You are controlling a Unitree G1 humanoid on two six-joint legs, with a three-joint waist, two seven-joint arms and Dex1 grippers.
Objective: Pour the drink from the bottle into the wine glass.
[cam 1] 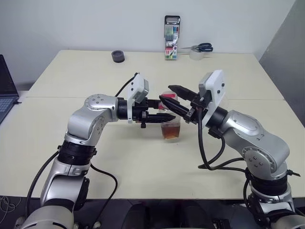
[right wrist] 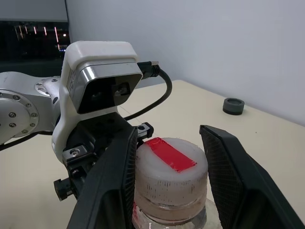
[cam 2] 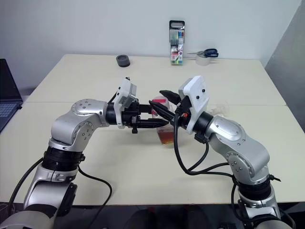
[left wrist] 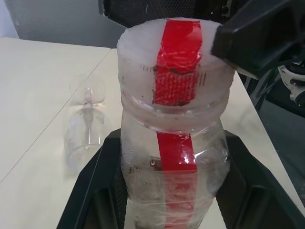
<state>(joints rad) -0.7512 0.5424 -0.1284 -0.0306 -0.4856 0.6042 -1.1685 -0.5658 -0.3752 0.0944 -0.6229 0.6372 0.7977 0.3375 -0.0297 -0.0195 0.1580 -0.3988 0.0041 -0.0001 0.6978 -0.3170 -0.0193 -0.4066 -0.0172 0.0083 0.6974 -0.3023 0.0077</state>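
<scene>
Table [cam 1: 71, 143]: bottle [left wrist: 171, 143], wine glass [left wrist: 86, 124] beside.

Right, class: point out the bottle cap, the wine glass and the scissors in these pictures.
bottle cap [right wrist: 170, 177], right wrist view, on its white side wall.
wine glass [left wrist: 85, 125], left wrist view, on the bowl of the glass.
scissors [cam 1: 205, 46], left eye view, on the dark handles.

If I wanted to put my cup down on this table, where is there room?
The near left, between the left arm and the laptop, is bare table. So is the middle stretch before the black puck. It is crowded around the bottle, and the wine glass lies beside it.
</scene>
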